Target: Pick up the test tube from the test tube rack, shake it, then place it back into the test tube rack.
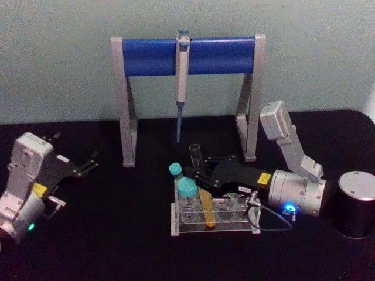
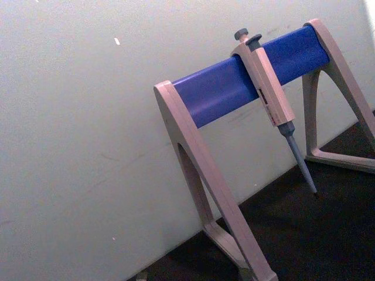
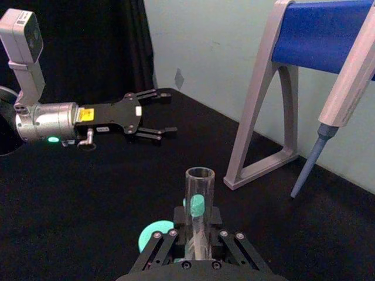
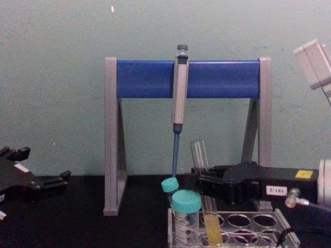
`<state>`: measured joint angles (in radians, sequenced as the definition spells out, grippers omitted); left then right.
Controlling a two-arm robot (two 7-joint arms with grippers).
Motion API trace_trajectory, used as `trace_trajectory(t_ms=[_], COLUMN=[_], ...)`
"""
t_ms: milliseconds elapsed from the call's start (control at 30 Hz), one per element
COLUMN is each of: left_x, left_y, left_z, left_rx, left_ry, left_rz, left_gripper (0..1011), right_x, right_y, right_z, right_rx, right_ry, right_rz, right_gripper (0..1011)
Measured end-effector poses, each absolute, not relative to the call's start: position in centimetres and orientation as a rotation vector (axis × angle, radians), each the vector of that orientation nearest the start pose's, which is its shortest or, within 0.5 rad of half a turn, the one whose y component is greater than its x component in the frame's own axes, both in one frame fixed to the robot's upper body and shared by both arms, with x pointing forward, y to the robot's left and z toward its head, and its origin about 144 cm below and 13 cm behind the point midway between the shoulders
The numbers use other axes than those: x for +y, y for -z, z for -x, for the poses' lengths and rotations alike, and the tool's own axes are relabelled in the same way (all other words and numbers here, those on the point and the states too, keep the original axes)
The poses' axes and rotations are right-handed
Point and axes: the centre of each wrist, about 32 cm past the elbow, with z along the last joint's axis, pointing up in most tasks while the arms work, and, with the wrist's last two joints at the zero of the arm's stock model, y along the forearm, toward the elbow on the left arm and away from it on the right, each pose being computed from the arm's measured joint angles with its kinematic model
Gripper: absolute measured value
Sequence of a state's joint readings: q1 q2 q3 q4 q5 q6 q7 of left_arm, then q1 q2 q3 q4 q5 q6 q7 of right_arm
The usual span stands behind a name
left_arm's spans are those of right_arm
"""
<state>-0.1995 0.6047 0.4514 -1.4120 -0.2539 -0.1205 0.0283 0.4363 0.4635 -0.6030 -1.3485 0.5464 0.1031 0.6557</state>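
Note:
The test tube [image 1: 203,190] leans in the low clear test tube rack [image 1: 235,227], with yellow liquid in its bottom. My right gripper [image 1: 199,175] reaches in from the right and is shut on the tube's glass just above the rack. The chest view has the same grip [image 4: 205,186] on the test tube [image 4: 199,155] over the rack [image 4: 258,222]. From the right wrist, the open tube mouth [image 3: 200,175] rises between my fingers [image 3: 198,237]. My left gripper [image 1: 91,163] rests open at the far left, away from the rack.
A tall grey stand with a blue crossbar [image 1: 187,55] stands behind the rack, a grey-blue pipette [image 1: 181,76] hanging from it. Two teal-capped tubes [image 1: 186,188] fill the rack's left end. A dark cylinder [image 1: 354,202] sits at the right edge.

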Motion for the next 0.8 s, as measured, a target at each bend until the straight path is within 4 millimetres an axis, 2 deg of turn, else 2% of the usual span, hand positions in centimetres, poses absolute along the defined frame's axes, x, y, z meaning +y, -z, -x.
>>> trace_trajectory(t_ms=[267, 800], left_x=[31.0, 31.0], left_y=[-114.0, -114.0], left_z=[-48.9, -48.9], left_rx=[-0.285, -0.285], left_ry=[-1.248, -1.248], left_rz=[-0.304, -0.304], left_gripper=[1001, 1001], right_x=[-23.2, -24.1], right_y=[-117.8, -117.2], right_z=[-54.0, -52.0], right_rx=[0.065, -0.015], right_ry=[0.506, 0.514], right_rz=[0.137, 0.033], right_gripper=[227, 227])
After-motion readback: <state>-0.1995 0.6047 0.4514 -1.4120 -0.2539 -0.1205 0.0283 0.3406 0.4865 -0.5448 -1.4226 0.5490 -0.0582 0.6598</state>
